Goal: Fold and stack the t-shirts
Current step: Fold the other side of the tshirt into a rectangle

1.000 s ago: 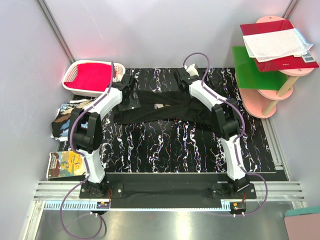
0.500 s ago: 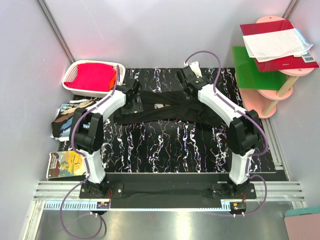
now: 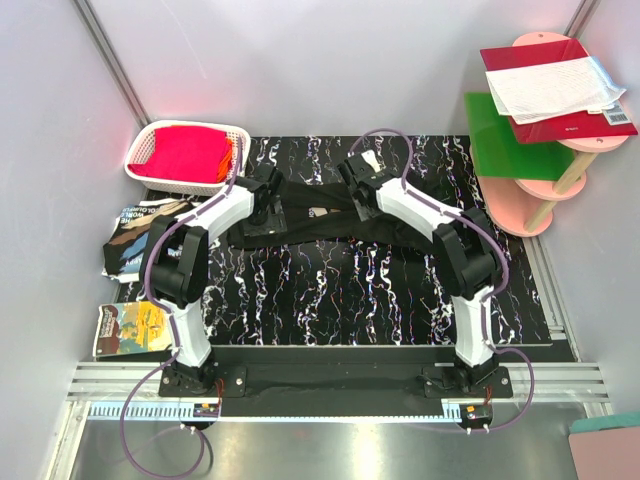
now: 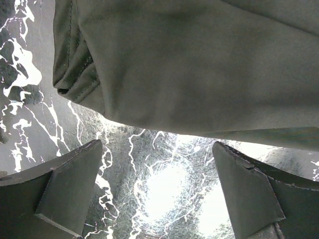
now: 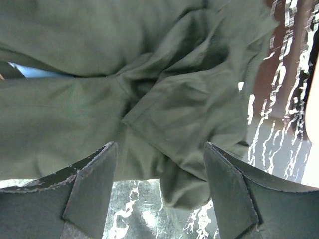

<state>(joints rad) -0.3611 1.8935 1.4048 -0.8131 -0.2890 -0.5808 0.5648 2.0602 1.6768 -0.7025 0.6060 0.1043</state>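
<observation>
The black marbled mat (image 3: pixel 330 290) covered the work area. One black t-shirt (image 3: pixel 320 225) lay across its far half as a long, rumpled band running left to right, not yet squared into a rectangle. It had evidently been spread there so that both arms could reach an end. A pink tiered stand (image 3: pixel 545 205) stood at the far right, off the mat, carrying a green board, a red folder and papers, well apart from the work. A white basket (image 3: pixel 150 150) of red cloth sat at the far left corner. Near it, off the mat's left edge, lay magazines with picture covers. The left gripper (image 4: pixel 155 149) hung at the band's left end with its jaws wide and only bare mat between them. The shirt's hemmed edge (image 4: pixel 75 84) lay just beyond the tips, so nothing was held. The right gripper (image 5: pixel 159 149) was over the band's near edge, toward its right end. Its jaws stood apart astride a bunched fold, with no pinch on the cloth visible. Both positions were judged to be preparation for lifting an edge.
</observation>
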